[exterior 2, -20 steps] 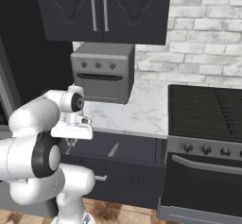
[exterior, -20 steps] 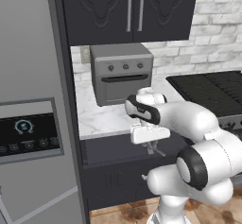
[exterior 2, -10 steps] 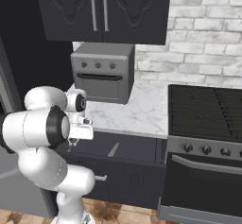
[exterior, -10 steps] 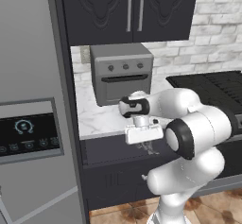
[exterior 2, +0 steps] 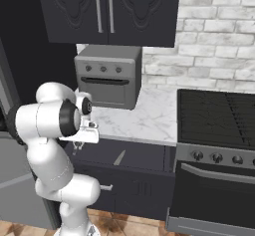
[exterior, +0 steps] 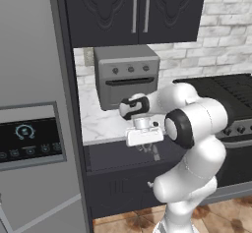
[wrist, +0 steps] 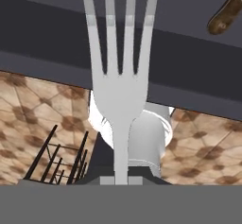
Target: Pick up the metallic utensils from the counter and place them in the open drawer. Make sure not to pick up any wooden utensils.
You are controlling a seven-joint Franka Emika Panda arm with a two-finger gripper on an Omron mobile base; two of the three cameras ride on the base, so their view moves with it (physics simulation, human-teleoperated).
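I have the fork (wrist: 120, 72) pinched in the gripper (wrist: 121, 179): in the hand view its handle rises from between the closed jaws at the bottom centre and the four tines fan out to the top edge. It is a thin, stiff piece of silver metal, light I would judge, and smooth enough to swivel or slide in a narrow grip, so holding it low on the handle as I do now means the tines can swing if I move sharply.

In the left base view the gripper (exterior: 145, 148) hangs near the middle of the frame, just over the open drawer (exterior: 118, 154), which juts out dark and shallow below the marble worktop (exterior: 101, 124). In the right base view the drawer (exterior 2: 142, 155) lies centre-left, and a slim pale shape on its floor looks like the knife (exterior 2: 119, 157). A brown rounded end at the upper right of the hand view may be its handle (wrist: 228, 11), though I cannot be sure. Apart from that I make out nothing else in the drawer.

With the fork over the drawer, I judge the release comes next, low and gentle so it does not bounce or clatter against the knife.
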